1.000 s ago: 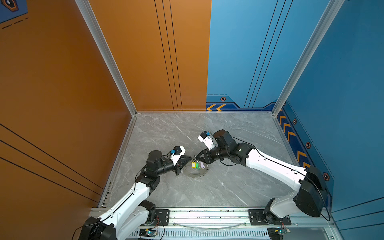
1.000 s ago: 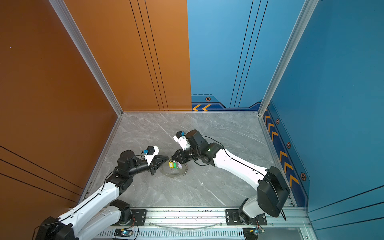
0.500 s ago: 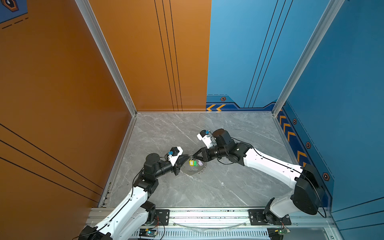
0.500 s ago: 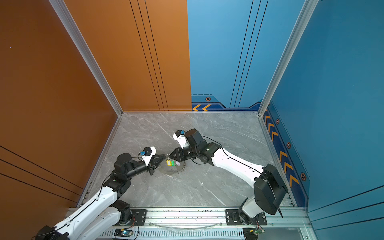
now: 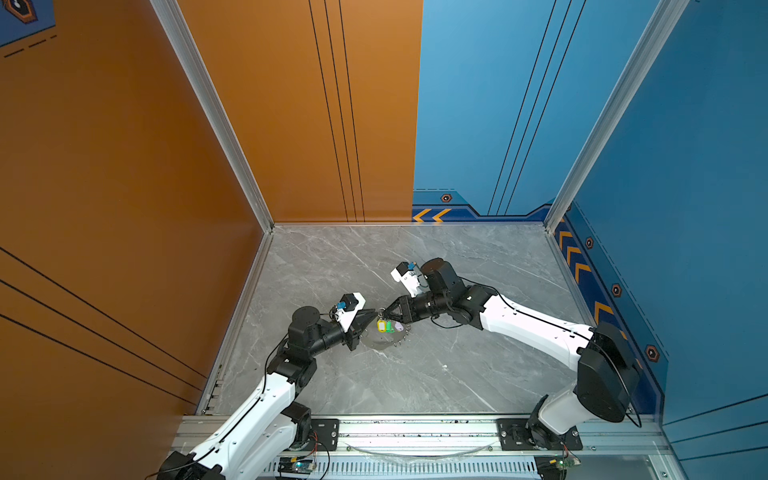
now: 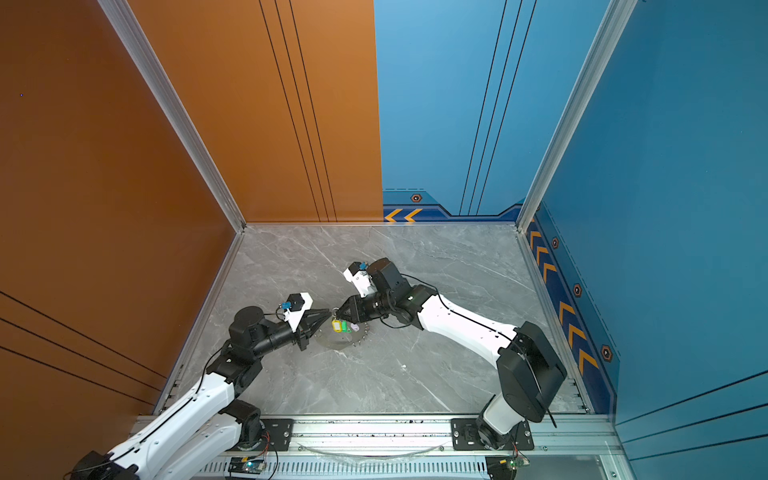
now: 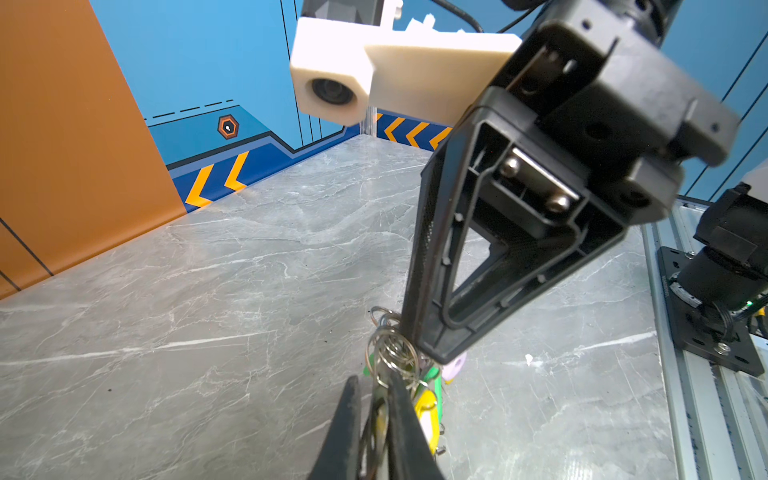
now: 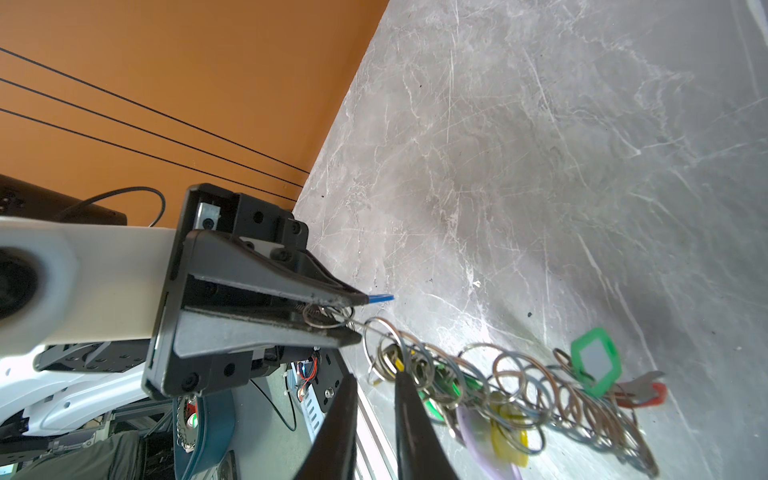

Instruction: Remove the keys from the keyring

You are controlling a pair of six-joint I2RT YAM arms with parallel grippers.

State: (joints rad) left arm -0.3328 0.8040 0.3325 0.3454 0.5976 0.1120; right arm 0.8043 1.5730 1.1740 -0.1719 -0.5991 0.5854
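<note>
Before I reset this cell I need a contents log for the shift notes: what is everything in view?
keyring: one, grey metal hoop, under the end effector tips, partly hidden
small split rings: many, silver, strung along the hoop
keys: several, count unclear; green, yellow, lilac, red, blue tags; hanging from the rings
table: one, grey marble
walls: orange left and back, blue back and right
rail: one, aluminium, front edge
arms: two, white and black; left arm, right arm
left end effector: black, shut on small split rings
right end effector: black, tip at the ring bunch, grip unclear

Robot test cell: painted panel walls (image 5: 291,104)
</note>
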